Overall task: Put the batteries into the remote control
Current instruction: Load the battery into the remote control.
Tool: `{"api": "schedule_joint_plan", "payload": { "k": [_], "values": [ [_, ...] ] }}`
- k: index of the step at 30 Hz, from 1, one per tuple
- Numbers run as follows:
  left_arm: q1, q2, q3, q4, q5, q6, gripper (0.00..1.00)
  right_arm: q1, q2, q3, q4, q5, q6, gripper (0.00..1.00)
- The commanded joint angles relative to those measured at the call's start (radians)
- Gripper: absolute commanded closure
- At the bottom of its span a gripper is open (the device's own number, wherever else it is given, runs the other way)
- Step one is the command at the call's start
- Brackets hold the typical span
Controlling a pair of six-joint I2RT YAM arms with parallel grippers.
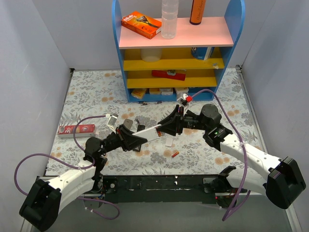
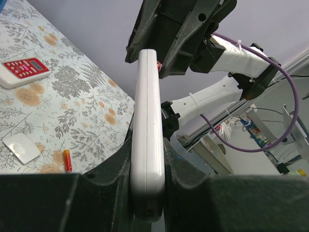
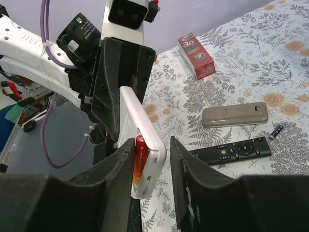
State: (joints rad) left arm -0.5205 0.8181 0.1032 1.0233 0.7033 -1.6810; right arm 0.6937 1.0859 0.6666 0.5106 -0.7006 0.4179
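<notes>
My left gripper (image 2: 147, 145) is shut on the near end of the white remote control (image 2: 146, 96), holding it on edge above the table. The remote's far end sits between the fingers of my right gripper (image 3: 151, 141), which is open. There a red-orange battery (image 3: 139, 157) lies in the remote's open compartment; one finger (image 3: 118, 164) touches it and a gap separates the other finger from the remote. From above, the remote (image 1: 150, 133) bridges both grippers. Another battery (image 1: 175, 154) lies on the table, also seen as the loose battery (image 2: 67, 160) in the left wrist view.
A small white cover (image 2: 20, 148) lies flat beside the loose battery. A grey remote (image 3: 234, 114), a black remote (image 3: 231, 148) and a red box (image 3: 195, 49) lie on the floral table. A white remote with red buttons (image 2: 24, 70) lies farther off. The blue shelf unit (image 1: 176, 53) stands at the back.
</notes>
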Motion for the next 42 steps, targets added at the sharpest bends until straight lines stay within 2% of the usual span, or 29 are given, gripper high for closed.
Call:
{"api": "schedule_joint_plan", "payload": {
  "k": [1,4,13,21,26,29,30,33,34,37,39,42],
  "values": [
    [-0.004,-0.002,0.021,0.041,0.016,0.001,1.00,-0.006,0.005,-0.019,0.051,0.001,0.015,0.65],
    [-0.004,-0.002,0.024,0.041,0.018,0.001,1.00,-0.005,0.005,-0.021,0.023,0.018,-0.007,0.71],
    [-0.004,-0.027,0.033,0.014,0.015,0.018,1.00,-0.005,-0.006,-0.039,-0.038,0.055,-0.036,0.83],
    [-0.004,-0.014,0.033,-0.008,0.005,0.021,1.00,-0.003,-0.026,-0.027,-0.102,0.085,-0.079,0.81],
    [-0.004,-0.022,0.035,-0.028,0.001,0.018,1.00,0.000,-0.029,0.014,-0.208,0.161,-0.137,0.81],
    [-0.003,-0.033,0.046,-0.093,-0.028,0.035,1.00,0.000,-0.038,0.019,-0.208,0.150,-0.136,0.69],
    [-0.004,-0.034,0.049,-0.123,-0.047,0.041,1.00,0.000,-0.049,0.022,-0.214,0.150,-0.137,0.59],
    [-0.004,-0.027,0.087,-0.311,-0.125,0.092,1.00,0.000,-0.089,0.042,-0.280,0.193,-0.162,0.43],
    [-0.004,-0.017,0.098,-0.416,-0.148,0.108,1.00,0.000,-0.099,0.048,-0.302,0.228,-0.174,0.40],
    [-0.004,0.009,0.142,-0.588,-0.241,0.148,1.00,0.000,-0.129,0.086,-0.464,0.343,-0.237,0.36],
    [-0.004,0.021,0.158,-0.630,-0.275,0.156,1.00,0.000,-0.135,0.108,-0.602,0.400,-0.278,0.36],
    [-0.004,0.032,0.165,-0.675,-0.283,0.159,1.00,0.000,-0.150,0.099,-0.690,0.467,-0.342,0.35]
  ]
}}
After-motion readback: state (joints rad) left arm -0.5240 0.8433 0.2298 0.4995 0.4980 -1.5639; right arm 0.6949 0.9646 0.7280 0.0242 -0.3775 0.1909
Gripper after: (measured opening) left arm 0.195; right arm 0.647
